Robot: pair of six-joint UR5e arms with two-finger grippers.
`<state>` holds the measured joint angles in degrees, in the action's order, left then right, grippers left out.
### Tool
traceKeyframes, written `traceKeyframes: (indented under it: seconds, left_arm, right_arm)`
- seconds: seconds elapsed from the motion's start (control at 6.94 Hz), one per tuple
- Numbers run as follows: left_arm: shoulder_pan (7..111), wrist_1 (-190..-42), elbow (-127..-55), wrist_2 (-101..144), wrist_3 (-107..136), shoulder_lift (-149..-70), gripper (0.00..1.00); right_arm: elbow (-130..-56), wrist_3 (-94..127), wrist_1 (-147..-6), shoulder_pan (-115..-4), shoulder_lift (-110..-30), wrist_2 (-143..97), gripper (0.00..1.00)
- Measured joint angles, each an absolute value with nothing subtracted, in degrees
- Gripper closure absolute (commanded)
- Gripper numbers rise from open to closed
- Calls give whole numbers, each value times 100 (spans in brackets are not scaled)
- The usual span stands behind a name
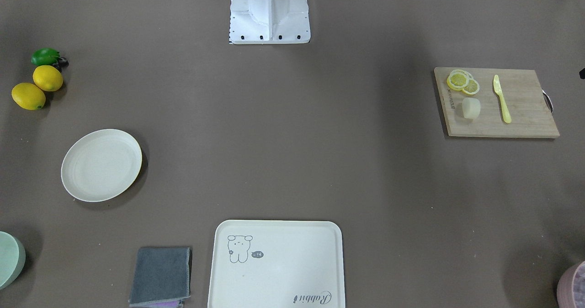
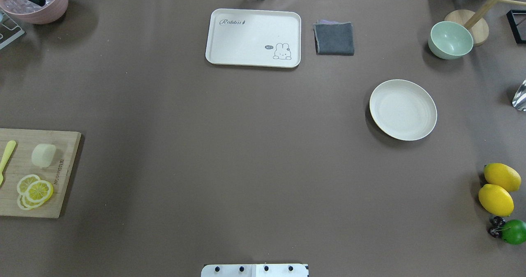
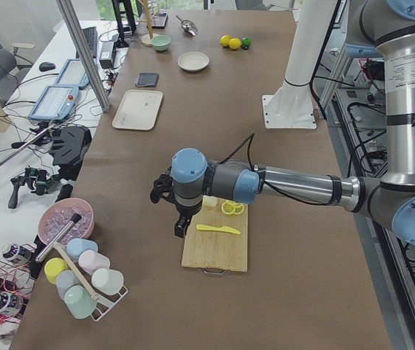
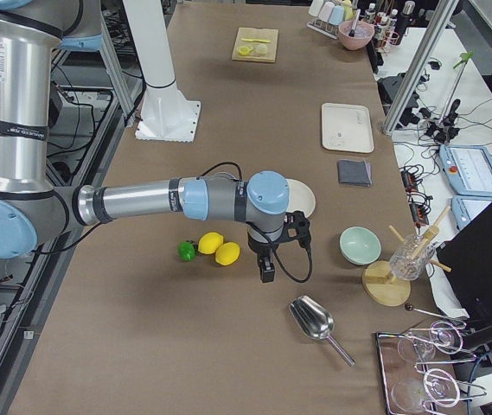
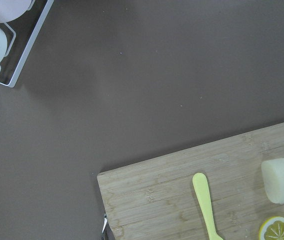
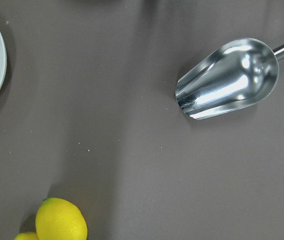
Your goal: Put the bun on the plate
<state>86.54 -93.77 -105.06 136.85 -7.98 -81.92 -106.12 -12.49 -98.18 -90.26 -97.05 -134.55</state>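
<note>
Brown tabletop point(image 2: 205, 145): bun point(image 2: 43, 155), plate point(image 2: 402, 109), "Rabbit" tray point(image 2: 246, 38)

Brown-covered table point(image 2: 230, 153), long, flat. Robot base plate point(image 2: 254, 270) at near edge, centre. Left edge, mid-depth: wooden board point(image 2: 49, 209), partly out of the overhead view. Far left corner: pink bowl point(image 2: 53, 12), with a wire cup rack point(image 3: 98, 306) beyond it at the table end. Far centre: cream tray point(image 2: 246, 38); folded grey cloth point(image 2: 334, 38) just right of it, not touching. Far right: green bowl point(image 2: 439, 51), round wooden stand point(image 2: 476, 30) just behind it. Plate point(image 2: 402, 109) right of centre, standing alone. Right edge: metal scoop point(image 6: 226, 80); nearer, two lemons point(image 2: 502, 176) touching, then a lime point(image 2: 514, 231) with something small and dark against it.
</note>
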Motion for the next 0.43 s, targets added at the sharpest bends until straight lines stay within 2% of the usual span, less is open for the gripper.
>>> traceKeyframes:
  seconds: [0.43]
  left_arm:
    - [8646,-9378,-10515,13685,-791,-8193,2]
  right_arm:
    - [-10600,-1238,-9712,-9011,-9752,-13522,0]
